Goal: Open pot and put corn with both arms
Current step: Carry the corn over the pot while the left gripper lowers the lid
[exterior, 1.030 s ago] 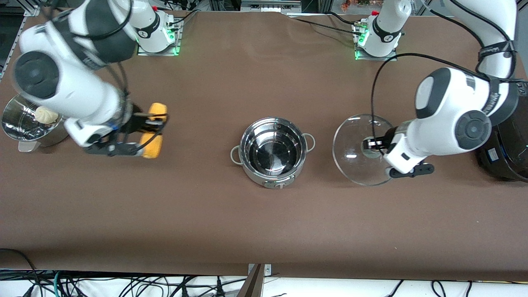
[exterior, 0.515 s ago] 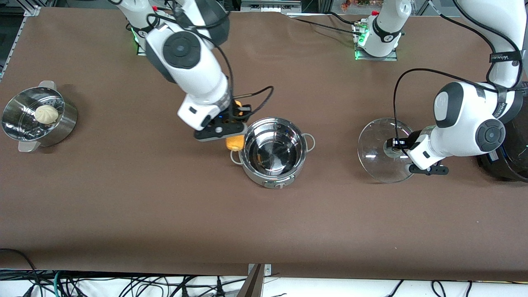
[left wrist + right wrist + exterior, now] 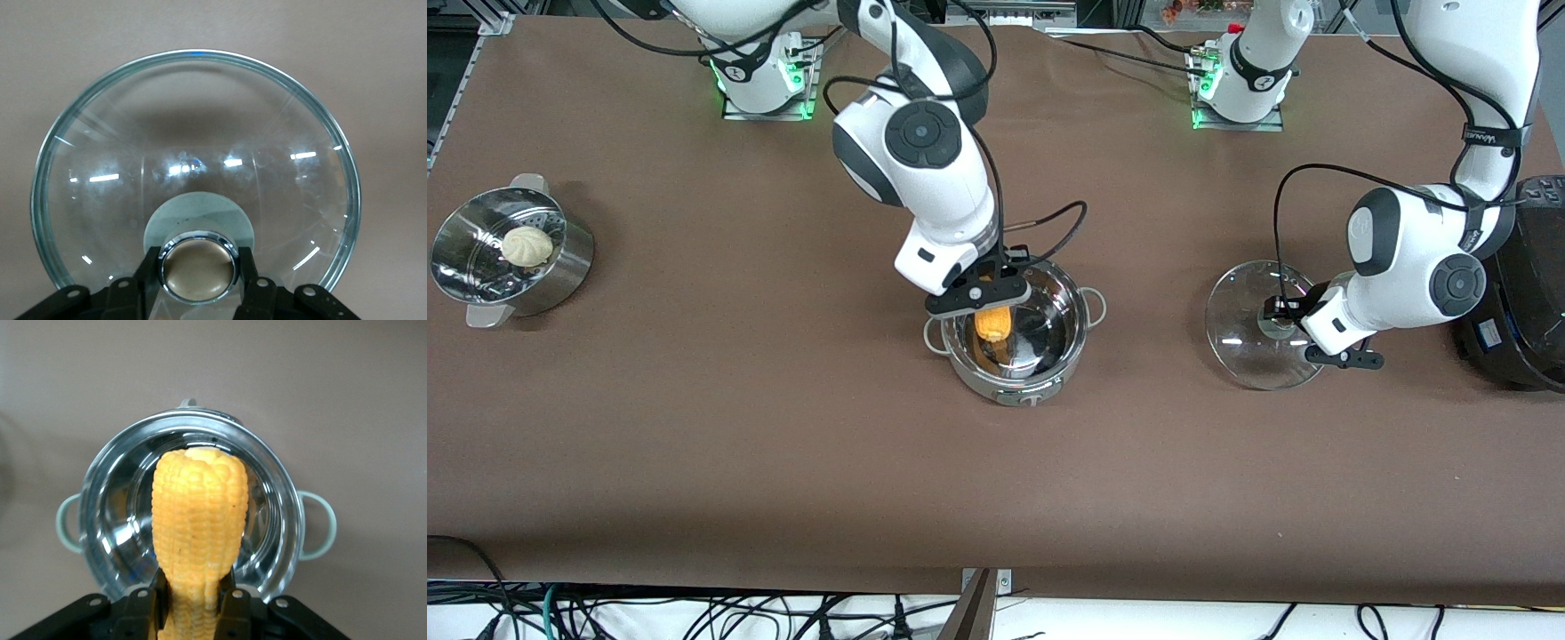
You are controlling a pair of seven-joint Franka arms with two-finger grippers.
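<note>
The shiny steel pot (image 3: 1049,356) stands open at the middle of the table. My right gripper (image 3: 987,298) is shut on the yellow corn cob (image 3: 992,322) and holds it over the pot's mouth. In the right wrist view the corn (image 3: 199,520) hangs above the pot (image 3: 280,520), clamped between the fingers. My left gripper (image 3: 1279,313) is shut on the knob (image 3: 197,268) of the glass lid (image 3: 1249,347), which it holds toward the left arm's end of the table, away from the pot. The lid (image 3: 200,167) fills the left wrist view.
A perforated steel steamer pan (image 3: 560,267) with a white bun (image 3: 526,245) stands at the right arm's end. A large black cooker (image 3: 1525,293) stands at the left arm's end, close to the left arm's elbow.
My right gripper carried the corn from near the steamer pan across to over the pot. My left gripper moved the lid farther from the pot, toward the black cooker.
</note>
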